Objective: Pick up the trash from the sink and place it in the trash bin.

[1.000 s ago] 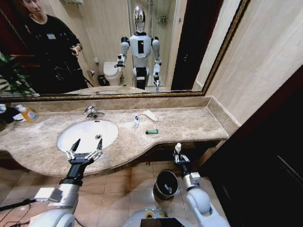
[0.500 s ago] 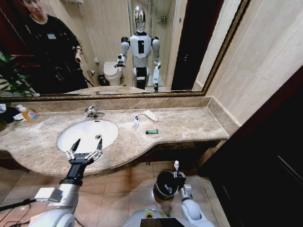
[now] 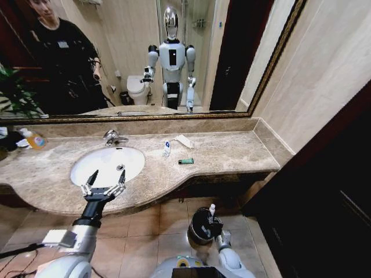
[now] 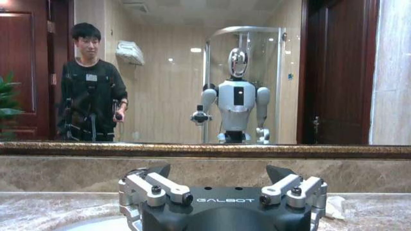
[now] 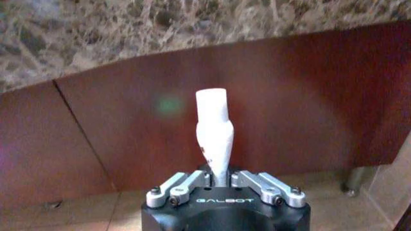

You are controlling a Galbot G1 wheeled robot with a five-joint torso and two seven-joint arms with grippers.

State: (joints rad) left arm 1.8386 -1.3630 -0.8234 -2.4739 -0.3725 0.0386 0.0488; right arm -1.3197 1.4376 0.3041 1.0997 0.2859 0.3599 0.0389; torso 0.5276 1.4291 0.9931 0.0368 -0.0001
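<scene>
My right gripper (image 3: 211,218) is down by the floor, over the right side of the small black trash bin (image 3: 194,230), shut on a small white tube (image 3: 212,208) that stands up from its fingers. In the right wrist view the white tube (image 5: 213,129) sticks out of the shut gripper (image 5: 220,176). More trash lies on the counter right of the sink (image 3: 87,174): a clear bottle with a blue label (image 3: 167,148), a green tube (image 3: 185,161) and a flat white packet (image 3: 185,141). My left gripper (image 3: 103,184) hangs open over the basin's front rim, and in its own wrist view the left gripper (image 4: 224,180) faces the mirror.
A chrome faucet (image 3: 113,137) stands behind the basin. An orange-and-clear soap bottle (image 3: 35,139) sits at the counter's far left. The curved marble counter edge (image 3: 191,176) is behind the bin, with a dark wooden front (image 5: 128,134) below it. A dark door panel (image 3: 324,197) stands to the right.
My right gripper has dropped with the white tube from beside the counter's front edge down to the trash bin. The left arm has stayed still.
</scene>
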